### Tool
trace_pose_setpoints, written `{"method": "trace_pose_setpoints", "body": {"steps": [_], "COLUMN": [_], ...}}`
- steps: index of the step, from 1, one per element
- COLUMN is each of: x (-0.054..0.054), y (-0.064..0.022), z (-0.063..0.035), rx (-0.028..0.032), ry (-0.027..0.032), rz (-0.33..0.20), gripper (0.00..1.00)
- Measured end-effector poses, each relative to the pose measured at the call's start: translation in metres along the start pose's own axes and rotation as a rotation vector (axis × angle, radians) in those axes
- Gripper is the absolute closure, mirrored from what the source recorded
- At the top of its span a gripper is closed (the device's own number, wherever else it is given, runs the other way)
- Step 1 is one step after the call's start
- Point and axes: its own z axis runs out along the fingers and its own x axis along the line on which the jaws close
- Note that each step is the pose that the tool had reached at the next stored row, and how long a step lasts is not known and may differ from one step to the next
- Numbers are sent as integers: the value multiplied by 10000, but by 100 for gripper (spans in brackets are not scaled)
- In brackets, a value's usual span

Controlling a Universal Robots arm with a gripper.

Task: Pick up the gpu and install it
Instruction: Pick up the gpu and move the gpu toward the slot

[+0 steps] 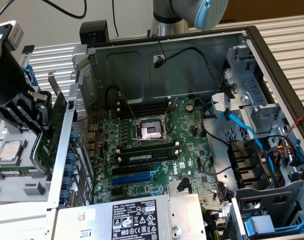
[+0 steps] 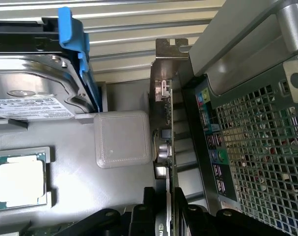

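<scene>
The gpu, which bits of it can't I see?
Exterior view: the gpu turns its far face away, and the gripper covers part of it.
Wrist view: the gpu is edge-on, so neither face shows; one end runs off the picture's edge behind the gripper.

An open computer case (image 1: 141,65) lies on its side, with a green motherboard (image 1: 192,150) on its floor. Near the board's middle sits a silver processor socket (image 1: 150,131), and just beside it a dark memory stick (image 1: 146,156). A grey power supply (image 1: 136,217) with a black label lies at the near edge. Blue cables (image 1: 247,131) run along the exterior view's right. Outside the case, a loose processor chip (image 2: 21,179) rests in a grey tray near a hard drive (image 2: 31,83) and a clear plastic cover (image 2: 123,139).
</scene>
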Motion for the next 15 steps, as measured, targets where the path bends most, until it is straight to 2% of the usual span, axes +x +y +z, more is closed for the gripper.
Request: {"method": "trace_pose_setpoints", "body": {"steps": [4,10,15], "x": [0,-4,-14], "y": [-1,-14,-14], "z": [-1,-11,-56], "rx": [-10,-69,-71], "ry": [4,43,43], "rz": [0,-203,-207], "gripper": [73,73,73]}}
